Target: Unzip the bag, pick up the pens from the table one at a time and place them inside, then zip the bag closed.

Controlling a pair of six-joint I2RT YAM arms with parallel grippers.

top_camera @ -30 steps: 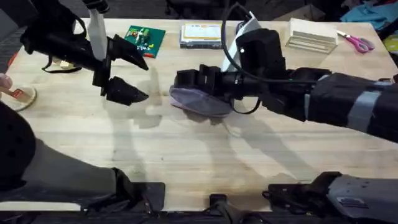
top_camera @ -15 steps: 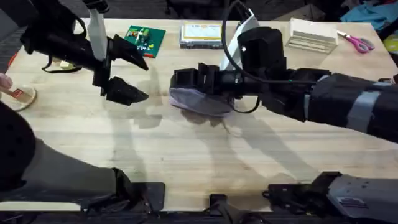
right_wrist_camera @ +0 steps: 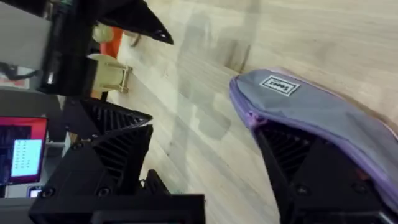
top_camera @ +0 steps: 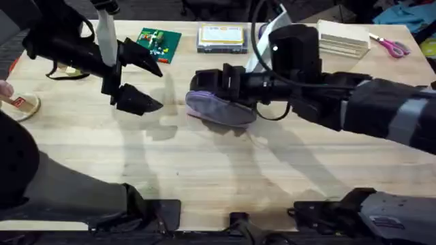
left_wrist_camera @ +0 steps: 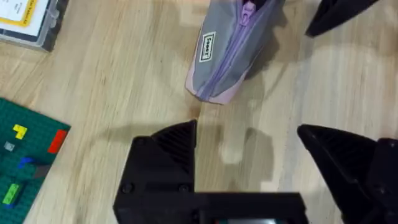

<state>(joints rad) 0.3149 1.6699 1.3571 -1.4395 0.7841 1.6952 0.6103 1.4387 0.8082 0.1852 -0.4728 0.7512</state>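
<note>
The bag, a lilac pouch with grey sides, lies on the table near the middle, its zipper along the top. My right gripper hovers open over the bag's left end; in the right wrist view the right gripper has one finger in front of the bag. My left gripper stays open to the left of the bag, apart from it. In the left wrist view the left gripper is empty, with the bag beyond it. The pens are out of view.
Along the far edge stand a green brick plate, a clear box with a yellow label, a pale wooden box and pink-handled scissors. A round disc lies at the left edge.
My right gripper has risen slightly, uncovering more of the bag. The left arm has held still.
</note>
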